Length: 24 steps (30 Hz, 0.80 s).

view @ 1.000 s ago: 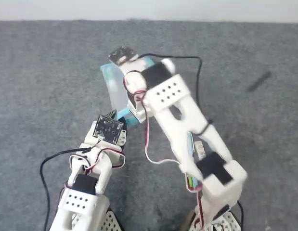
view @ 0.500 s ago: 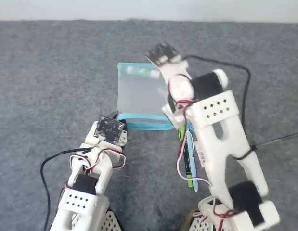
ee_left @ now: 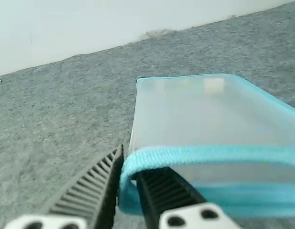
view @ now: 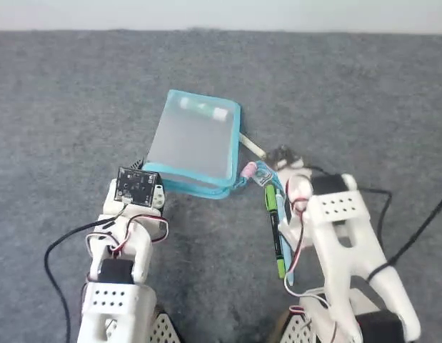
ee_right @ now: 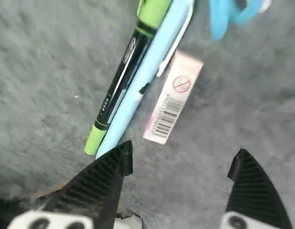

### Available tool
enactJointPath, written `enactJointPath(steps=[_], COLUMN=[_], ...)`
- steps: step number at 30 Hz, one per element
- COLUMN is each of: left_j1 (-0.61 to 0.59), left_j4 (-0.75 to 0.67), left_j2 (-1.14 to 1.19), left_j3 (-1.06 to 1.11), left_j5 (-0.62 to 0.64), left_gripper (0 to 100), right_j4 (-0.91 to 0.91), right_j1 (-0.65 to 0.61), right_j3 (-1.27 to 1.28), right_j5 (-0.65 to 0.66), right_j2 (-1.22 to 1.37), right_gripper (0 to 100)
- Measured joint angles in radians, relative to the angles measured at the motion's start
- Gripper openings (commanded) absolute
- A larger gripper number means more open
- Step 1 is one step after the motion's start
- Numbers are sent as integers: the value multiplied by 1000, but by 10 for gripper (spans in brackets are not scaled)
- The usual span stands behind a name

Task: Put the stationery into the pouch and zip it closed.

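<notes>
A translucent pouch (view: 196, 143) with teal trim is held up at its near left corner in mid-table, with something pale inside at its far end. My left gripper (ee_left: 130, 164) is shut on the teal zip edge (ee_left: 204, 156) at the pouch's near left corner (view: 151, 168). A green-and-black pen (view: 273, 229) and a light blue pen (view: 285, 243) lie side by side to the right of the pouch. My right gripper (ee_right: 183, 152) hangs open just above them, its jaws wide apart. A small barcoded eraser (ee_right: 173, 102) rests beside the pens (ee_right: 137, 76).
A pink zip pull (view: 247, 170) sits at the pouch's near right corner, and a thin white stick (view: 250, 147) lies by its right edge. Grey carpet (view: 63, 107) covers the table. The right arm (view: 338, 221) stands over the near right area.
The right arm has drawn back from above the pouch to the near right, over the pens. The pouch has swung to the left, still held by the left gripper.
</notes>
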Motion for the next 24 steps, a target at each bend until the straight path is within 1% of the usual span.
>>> enactJointPath(steps=[5, 10, 16, 20, 24], left_j1=[0, 0, 0, 0, 17], left_j4=[0, 0, 0, 0, 0], left_j2=[0, 0, 0, 0, 0], left_j3=[0, 0, 0, 0, 0], left_j5=[0, 0, 0, 0, 0], left_gripper=[12, 12, 12, 12, 12], right_j4=[-133, -193, -338, -361, -365], right_j1=[0, 0, 5, 5, 5], right_j3=[107, 135, 249, 253, 253], right_j5=[2, 2, 2, -49, -64], right_j2=[-2, -2, -20, -20, -20], right_gripper=[318, 318, 318, 318, 318])
